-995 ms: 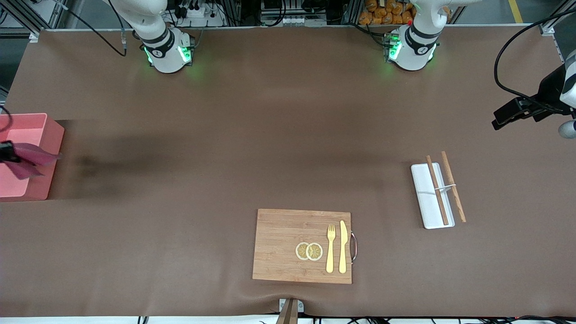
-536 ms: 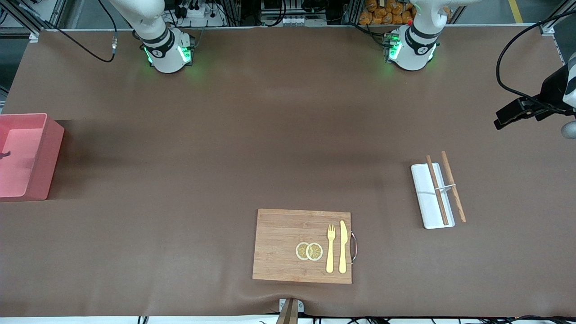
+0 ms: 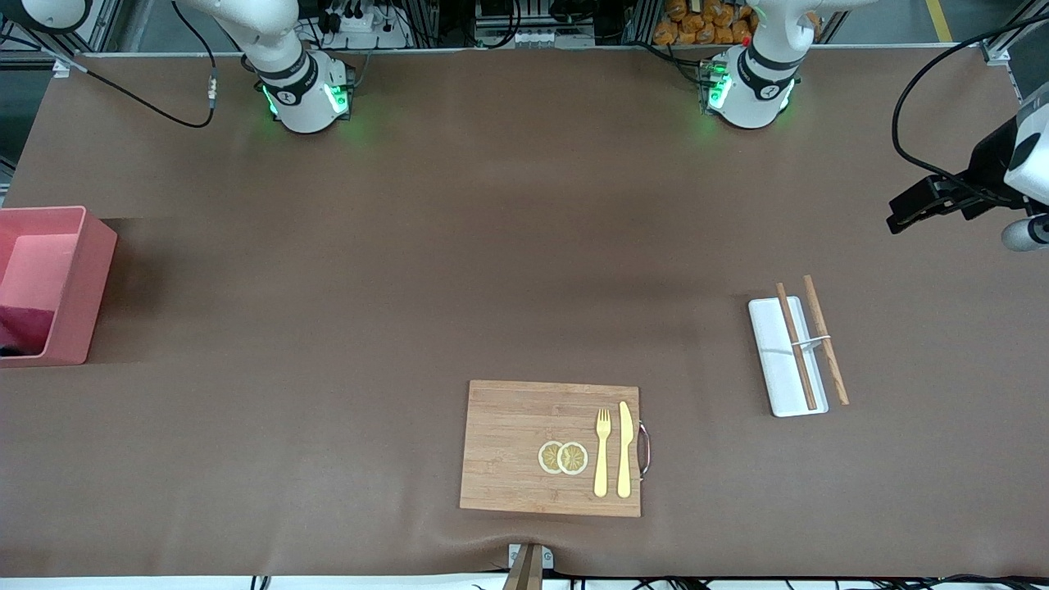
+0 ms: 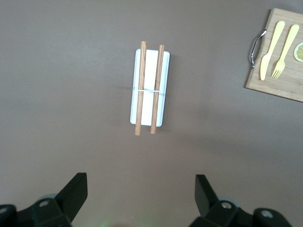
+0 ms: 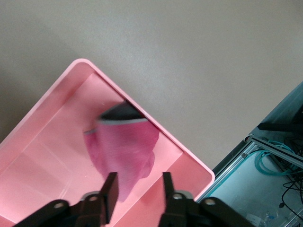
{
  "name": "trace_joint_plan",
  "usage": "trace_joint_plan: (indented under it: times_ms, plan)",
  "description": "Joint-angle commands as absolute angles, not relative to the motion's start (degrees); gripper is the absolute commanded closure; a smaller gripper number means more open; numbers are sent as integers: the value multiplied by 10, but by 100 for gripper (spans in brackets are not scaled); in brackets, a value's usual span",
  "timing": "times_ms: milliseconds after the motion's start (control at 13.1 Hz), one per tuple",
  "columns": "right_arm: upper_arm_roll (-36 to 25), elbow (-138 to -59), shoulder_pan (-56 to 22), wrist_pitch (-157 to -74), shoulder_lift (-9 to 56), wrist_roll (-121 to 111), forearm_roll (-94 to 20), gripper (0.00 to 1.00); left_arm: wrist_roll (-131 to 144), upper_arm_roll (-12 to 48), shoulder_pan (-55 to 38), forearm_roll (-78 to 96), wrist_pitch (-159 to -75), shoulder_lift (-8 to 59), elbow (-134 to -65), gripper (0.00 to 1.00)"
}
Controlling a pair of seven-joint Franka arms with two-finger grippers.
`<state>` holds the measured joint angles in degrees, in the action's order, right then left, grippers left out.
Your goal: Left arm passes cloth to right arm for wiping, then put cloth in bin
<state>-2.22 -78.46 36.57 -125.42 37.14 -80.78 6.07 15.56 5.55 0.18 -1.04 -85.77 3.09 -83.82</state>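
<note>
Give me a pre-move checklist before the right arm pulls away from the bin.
1. Cloth inside the pink bin: ok. Right wrist view shows it within the walls; front view shows a dark red patch in the bin.
2. Cloth settled on the bin floor: cannot tell; it looks blurred in the right wrist view.
3. Right gripper released: ok. Its fingers stand apart over the bin with nothing pinched between them.
4. Left gripper empty: ok. Open, waiting above the table by the white tray with the chopsticks.
5. Wooden board, fork and knife undisturbed in place: ok.
</note>
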Motion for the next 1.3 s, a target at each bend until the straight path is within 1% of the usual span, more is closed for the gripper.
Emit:
trace_joint_plan:
  times_ms: [0, 153, 383, 689, 1072, 1225]
  plan:
    - [-10, -764, 359, -1220, 369, -820, 56, 0, 149, 64, 2, -17, -856, 20, -846, 0]
    - [-9, -762, 335, -1169, 348, -805, 59, 0, 158, 83, 3, -18, -856, 20, -845, 0]
    - [-12, -759, 282, -1110, 309, -702, 67, 0, 158, 83, 3, -17, -853, 18, -846, 0]
    - [-11, -759, 243, -1036, 284, -594, 65, 0, 166, 91, 9, -18, -844, 17, -846, 0]
    - [-8, -760, 170, -937, 276, -397, 56, 0, 166, 88, 11, -17, -844, 16, -846, 0]
    - [-4, -760, 134, -908, 262, -319, 51, 0, 168, 86, 11, -17, -844, 15, -846, 0]
